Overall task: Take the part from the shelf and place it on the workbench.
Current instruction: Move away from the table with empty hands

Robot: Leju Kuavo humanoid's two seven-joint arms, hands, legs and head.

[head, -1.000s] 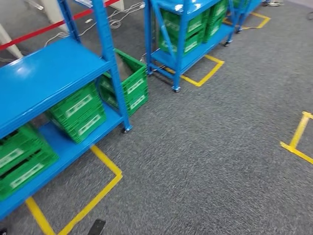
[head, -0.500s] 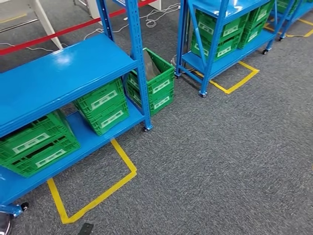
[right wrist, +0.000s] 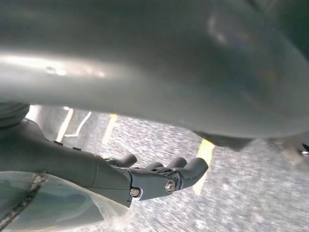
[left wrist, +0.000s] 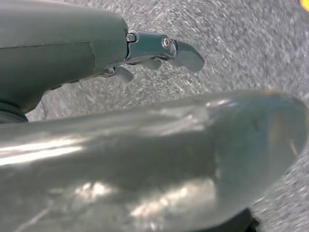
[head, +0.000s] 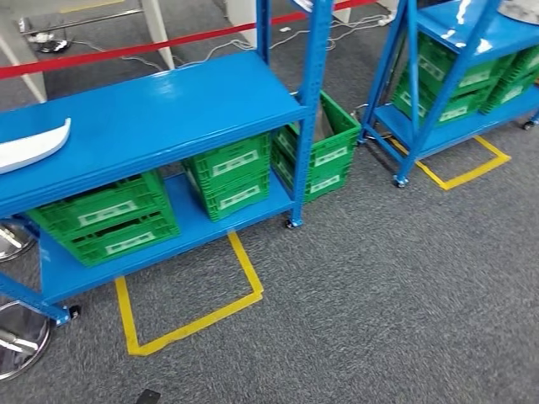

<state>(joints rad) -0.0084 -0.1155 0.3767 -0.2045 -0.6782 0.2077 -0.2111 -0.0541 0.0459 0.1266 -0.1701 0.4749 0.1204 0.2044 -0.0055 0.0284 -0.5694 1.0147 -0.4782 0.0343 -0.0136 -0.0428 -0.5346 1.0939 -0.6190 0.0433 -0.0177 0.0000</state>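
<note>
A white curved part (head: 30, 145) lies on the upper board of the blue shelf (head: 172, 105), at its left end in the head view. My left hand (left wrist: 94, 53) hangs over grey carpet with its dark fingers (left wrist: 164, 47) stretched out and nothing in it. My right hand (right wrist: 123, 176) also hangs over the carpet, fingers (right wrist: 182, 170) slightly bent and apart, holding nothing. Both hands are far from the part.
Green crates (head: 229, 175) sit on the shelf's lower board, and two more (head: 321, 151), stacked, stand by its right post. A second blue shelf (head: 457, 76) stands at the right. Yellow tape (head: 190, 320) marks the carpet. Round metal bases (head: 19, 337) stand at the left, and a red band (head: 127, 49) runs behind.
The camera has turned left: the whole scene slid to the right, and the shelf's left end with the white part came into view. The things themselves have not moved.
</note>
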